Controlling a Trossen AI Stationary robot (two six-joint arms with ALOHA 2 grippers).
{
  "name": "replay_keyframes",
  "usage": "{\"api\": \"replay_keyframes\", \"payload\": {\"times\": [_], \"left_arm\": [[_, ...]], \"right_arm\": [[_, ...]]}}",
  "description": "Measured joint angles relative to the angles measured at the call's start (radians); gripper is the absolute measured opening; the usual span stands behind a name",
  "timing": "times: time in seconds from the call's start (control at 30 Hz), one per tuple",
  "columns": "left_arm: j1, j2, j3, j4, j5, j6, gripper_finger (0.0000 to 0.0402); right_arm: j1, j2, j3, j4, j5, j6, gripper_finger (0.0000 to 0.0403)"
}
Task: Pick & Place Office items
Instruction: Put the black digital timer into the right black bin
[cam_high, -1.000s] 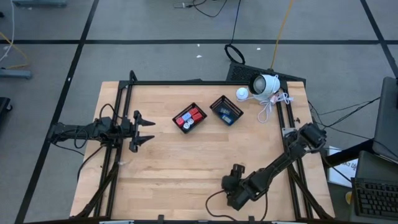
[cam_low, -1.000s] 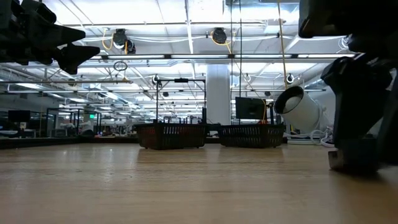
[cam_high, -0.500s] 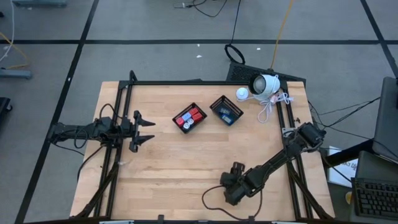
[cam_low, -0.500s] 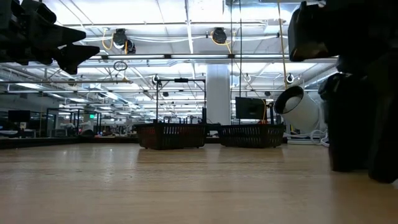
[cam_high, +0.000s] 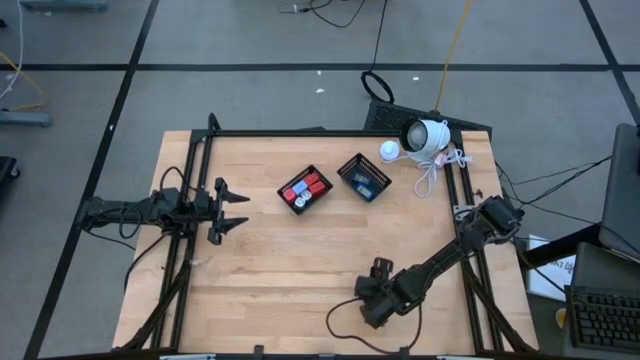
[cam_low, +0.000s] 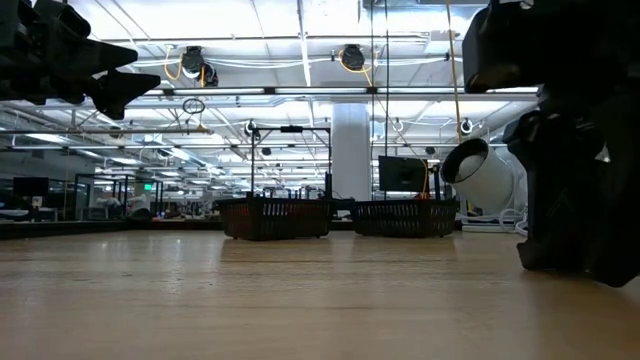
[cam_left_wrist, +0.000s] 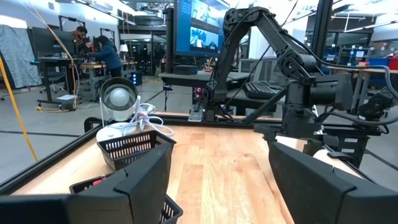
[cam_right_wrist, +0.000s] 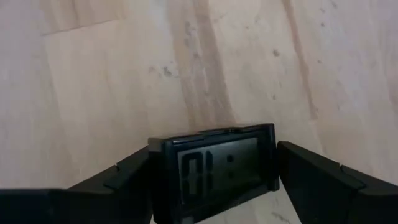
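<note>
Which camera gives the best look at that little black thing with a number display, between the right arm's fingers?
The right wrist view: the small black display is in the lower middle of the frame, digits readable, sitting between the right gripper fingers above the wooden table. The high view shows only the arm covering it; in the low and left wrist views it cannot be made out.
</note>
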Motion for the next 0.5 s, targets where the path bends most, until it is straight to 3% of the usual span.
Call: {"api": "replay_keyframes", "payload": {"times": [0.23, 0.5], "left_arm": [[0.0, 0.0, 0.0, 0.0, 0.0, 0.0, 0.0284], [0.0, 0.0, 0.0, 0.0, 0.0, 0.0, 0.0273]], "right_arm": [[-0.004, 0.0, 0.0, 0.001, 0.001, -0.029, 0.0278], [-0.004, -0.001, 0.002, 0.001, 0.0, -0.03, 0.0231]]}}
